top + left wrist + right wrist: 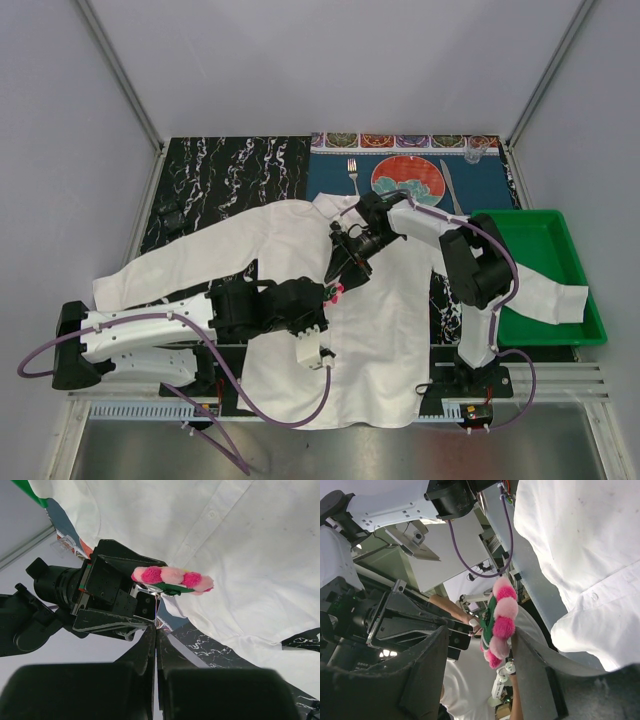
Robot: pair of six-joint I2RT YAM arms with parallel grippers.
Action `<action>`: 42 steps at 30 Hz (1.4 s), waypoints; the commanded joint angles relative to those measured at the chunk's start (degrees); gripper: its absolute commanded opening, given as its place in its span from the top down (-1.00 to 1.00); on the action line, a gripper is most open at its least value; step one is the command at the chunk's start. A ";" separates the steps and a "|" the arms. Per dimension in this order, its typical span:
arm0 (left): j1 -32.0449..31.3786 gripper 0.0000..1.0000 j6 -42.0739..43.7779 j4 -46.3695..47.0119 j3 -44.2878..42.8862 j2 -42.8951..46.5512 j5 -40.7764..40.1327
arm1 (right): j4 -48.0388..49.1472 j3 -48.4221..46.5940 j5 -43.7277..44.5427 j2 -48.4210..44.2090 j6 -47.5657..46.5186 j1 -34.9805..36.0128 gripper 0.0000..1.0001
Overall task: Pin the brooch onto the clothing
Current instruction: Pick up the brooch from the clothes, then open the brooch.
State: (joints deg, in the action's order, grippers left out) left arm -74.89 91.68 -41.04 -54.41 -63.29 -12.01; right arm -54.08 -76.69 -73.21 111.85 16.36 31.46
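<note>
Your left tool (155, 630): jaws together, clamped on the back of the brooch (172, 577). Brooch: raised edge-on over the shirt (390, 310), near the button strip at mid-bench.

Your right tool (480, 635): jaws apart, one either side of the brooch; you cannot tell whether either finger touches it.

Shirt: spread front-up across the bench (230, 170), collar far, right sleeve lying in the green tray (560, 235) at right.

Plate (407, 180), fork (352, 172), knife (450, 185): far side, just beyond the collar.
</note>
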 commanded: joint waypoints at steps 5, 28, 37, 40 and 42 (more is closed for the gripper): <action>-0.25 1.00 1.31 1.40 -2.01 0.36 -1.35 | -0.05 -1.89 -2.91 -1.20 -0.01 1.84 -0.17; -0.25 1.00 2.80 1.75 -2.01 1.32 -1.61 | 0.12 -2.33 -4.40 2.23 0.96 2.46 0.16; -0.34 1.00 3.68 1.66 -2.19 1.41 -1.70 | 0.03 -3.38 -4.75 3.02 0.60 3.43 0.13; -0.25 1.00 3.95 1.66 -2.01 1.67 -1.79 | -0.32 -3.21 -4.40 2.76 -0.01 3.43 0.37; -0.25 1.00 4.03 1.66 -1.66 2.02 -2.05 | -0.23 -3.21 -4.31 2.41 -0.45 3.43 0.57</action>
State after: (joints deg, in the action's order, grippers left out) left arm -74.91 94.63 -40.97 -54.41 -63.02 -12.43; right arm -53.80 -78.22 -76.03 114.48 16.43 34.26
